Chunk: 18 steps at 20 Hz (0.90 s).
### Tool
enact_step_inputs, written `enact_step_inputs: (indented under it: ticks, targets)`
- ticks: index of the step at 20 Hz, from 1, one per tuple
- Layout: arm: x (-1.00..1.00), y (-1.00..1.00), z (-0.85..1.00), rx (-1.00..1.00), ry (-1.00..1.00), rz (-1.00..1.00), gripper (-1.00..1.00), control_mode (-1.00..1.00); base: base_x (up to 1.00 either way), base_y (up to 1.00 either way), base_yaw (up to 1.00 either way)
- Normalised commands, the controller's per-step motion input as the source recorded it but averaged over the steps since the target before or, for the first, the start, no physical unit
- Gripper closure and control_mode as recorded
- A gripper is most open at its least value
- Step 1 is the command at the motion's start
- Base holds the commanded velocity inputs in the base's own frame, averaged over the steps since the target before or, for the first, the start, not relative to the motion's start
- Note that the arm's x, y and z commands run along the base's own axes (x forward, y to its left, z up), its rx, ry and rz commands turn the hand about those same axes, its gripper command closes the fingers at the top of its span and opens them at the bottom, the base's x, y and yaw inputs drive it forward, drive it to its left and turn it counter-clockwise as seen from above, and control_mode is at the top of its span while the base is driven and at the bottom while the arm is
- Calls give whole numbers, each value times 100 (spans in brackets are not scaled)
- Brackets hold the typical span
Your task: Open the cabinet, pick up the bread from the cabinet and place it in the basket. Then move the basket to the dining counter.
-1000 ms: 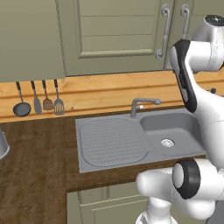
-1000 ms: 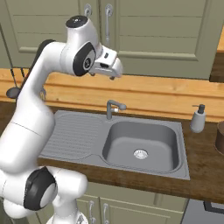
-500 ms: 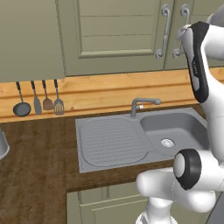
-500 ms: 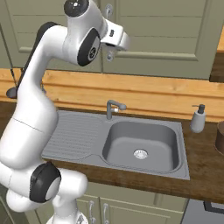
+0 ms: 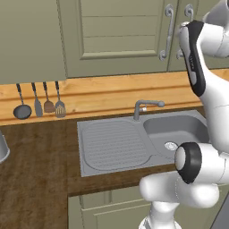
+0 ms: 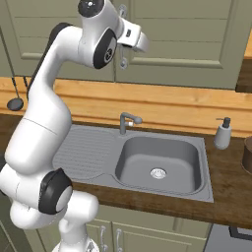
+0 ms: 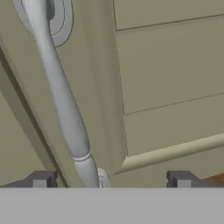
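Between tool [image 7: 111, 179] tips, cabinet handle [image 7: 59, 92]

A dark brown wooden desk [image 6: 226, 189] runs along the wall below a pale wood backsplash. Set into it is a grey sink [image 6: 158, 160] with a ribbed draining board [image 5: 114, 144] to one side and a grey tap [image 6: 126, 121] rising at the rear edge. A pale soap bottle [image 6: 222, 133] stands near the back edge beside the basin, and the brown basket [image 6: 247, 154] sits at the far right end, cut off by the frame. At the desk's left end, part of a grey metal pot [image 5: 2, 147] shows.
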Motion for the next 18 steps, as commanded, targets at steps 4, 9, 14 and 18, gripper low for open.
enact_step_inputs:
  ticks: [4,9,14,18]
  targets:
    - [19,25,0,0,-9,5,-100,-100,0,0,0]
    - [31,8,0,0,-2,3,-100,-100,0,0,0]
    - [50,-13,-2,0,0,0,-100,-100,0,0,0]
    - [35,-4,-2,0,-2,0,-100,-100,0,0,0]
